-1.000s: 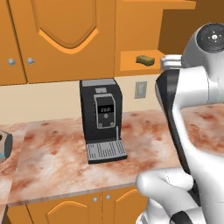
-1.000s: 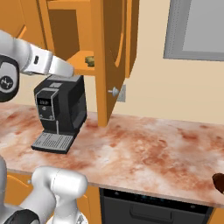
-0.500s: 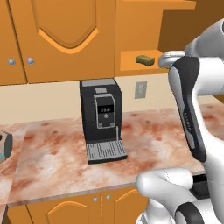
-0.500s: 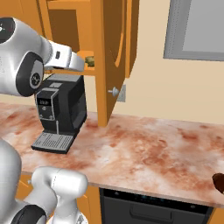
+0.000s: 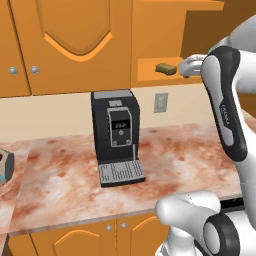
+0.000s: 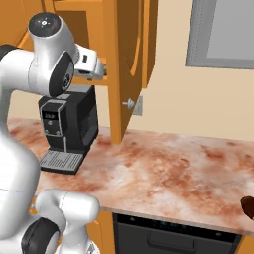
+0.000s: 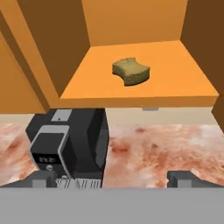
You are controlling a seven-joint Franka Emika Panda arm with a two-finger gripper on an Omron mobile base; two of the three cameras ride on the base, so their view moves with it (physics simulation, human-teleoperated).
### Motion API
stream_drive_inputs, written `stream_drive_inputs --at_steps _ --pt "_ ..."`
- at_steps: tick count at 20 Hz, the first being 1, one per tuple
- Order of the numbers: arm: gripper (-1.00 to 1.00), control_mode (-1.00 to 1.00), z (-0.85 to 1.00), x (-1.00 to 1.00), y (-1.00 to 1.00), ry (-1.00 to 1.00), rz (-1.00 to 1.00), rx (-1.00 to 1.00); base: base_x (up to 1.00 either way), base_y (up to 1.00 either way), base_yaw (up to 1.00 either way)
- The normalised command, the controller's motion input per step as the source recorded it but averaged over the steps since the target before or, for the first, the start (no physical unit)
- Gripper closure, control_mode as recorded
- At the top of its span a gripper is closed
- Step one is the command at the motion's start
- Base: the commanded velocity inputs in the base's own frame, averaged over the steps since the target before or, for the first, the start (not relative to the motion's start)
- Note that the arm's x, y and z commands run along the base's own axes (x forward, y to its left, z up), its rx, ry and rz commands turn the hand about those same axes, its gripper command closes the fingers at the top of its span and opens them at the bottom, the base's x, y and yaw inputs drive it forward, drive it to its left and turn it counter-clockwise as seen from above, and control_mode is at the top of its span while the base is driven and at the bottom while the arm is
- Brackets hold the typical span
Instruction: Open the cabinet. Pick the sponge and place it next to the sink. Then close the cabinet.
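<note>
The bench (image 5: 170,165) runs under everything, mottled red-brown, and carries the coffee machine (image 5: 116,137) against the wall. Above and just right of the coffee machine, the cabinet (image 7: 131,26) stands open; its door (image 6: 126,64) is swung out edge-on, its knob (image 6: 129,103) facing away from the machine. By my reading the first step is done — the shelf (image 7: 183,83) is exposed so the arm can reach in.

The arm (image 5: 227,120) rises right of the coffee machine and bends toward the shelf, putting the hand (image 7: 112,177) level with the opening. In the hand view its two tips sit wide apart with nothing between them — open and empty, likely readied to straddle the sponge.

The sponge (image 7: 131,72) lies flat on the shelf, above the coffee machine and a little right, near the middle and apart from the cabinet walls. The hand is short of it, not touching.
</note>
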Motion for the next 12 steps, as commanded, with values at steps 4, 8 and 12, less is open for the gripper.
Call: stream_drive_inputs --at_steps 4,8,12 --pt "-1.00 -1.00 -0.11 0.51 0.15 0.06 0.02 -0.07 0.00 0.00 0.00" --pt "-1.00 -1.00 0.00 0.54 0.00 -0.02 0.00 -0.02 0.00 0.00 0.00" --pt "-1.00 -1.00 -0.23 0.44 0.00 -0.18 0.00 0.06 0.00 0.00 0.00"
